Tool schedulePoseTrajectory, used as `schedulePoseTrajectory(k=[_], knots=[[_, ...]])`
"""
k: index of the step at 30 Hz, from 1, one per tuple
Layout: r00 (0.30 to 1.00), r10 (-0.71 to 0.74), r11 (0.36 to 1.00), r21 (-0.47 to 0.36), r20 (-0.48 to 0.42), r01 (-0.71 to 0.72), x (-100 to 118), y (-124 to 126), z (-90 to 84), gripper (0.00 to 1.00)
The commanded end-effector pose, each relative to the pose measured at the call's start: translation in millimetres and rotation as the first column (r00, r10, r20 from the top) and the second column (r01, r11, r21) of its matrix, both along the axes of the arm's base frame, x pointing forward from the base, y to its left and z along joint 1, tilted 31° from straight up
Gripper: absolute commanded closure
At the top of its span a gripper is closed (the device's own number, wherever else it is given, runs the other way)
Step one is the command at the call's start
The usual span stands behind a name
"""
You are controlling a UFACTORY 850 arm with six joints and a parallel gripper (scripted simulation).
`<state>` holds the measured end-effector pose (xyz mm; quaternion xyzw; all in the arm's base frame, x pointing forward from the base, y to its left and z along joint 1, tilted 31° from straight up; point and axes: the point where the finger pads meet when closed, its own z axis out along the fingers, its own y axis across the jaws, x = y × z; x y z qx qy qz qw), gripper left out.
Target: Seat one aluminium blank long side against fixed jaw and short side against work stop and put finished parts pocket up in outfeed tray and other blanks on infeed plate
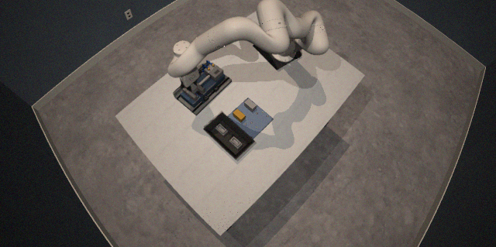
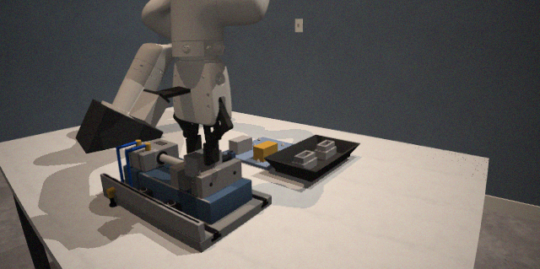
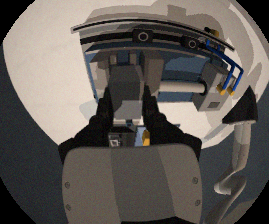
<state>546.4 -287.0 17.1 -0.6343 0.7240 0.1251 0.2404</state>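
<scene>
White six-joint arm bent over the bench's far-left corner.
Its black two-finger gripper (image 2: 205, 147) points straight down, fingers clamped on a grey aluminium blank (image 2: 195, 163).

Light was soft and fairly dim, falling from above. The arm (image 1: 248, 32) threw broad grey shadows across the pale counter (image 1: 186, 154). The top view bowed at its edges; the wrist view was a fisheye circle with dark corners, coarse and slightly blurred.
</scene>
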Motion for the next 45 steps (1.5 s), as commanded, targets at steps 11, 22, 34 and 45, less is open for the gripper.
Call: schedulePoseTrajectory(k=[11,22,34,45], knots=[[1.0,-0.001,1.0,-0.001,0.002,0.001,0.7,-0.8,1.0,1.0],[1.0,-0.001,1.0,-0.001,0.002,0.001,1.5,0.6,2.0,1.0],[1.0,-0.001,1.0,-0.001,0.002,0.001,2.5,2.4,3.2,1.0],[1.0,-0.001,1.0,-0.001,0.002,0.001,3.0,3.4,3.9,1.0]])
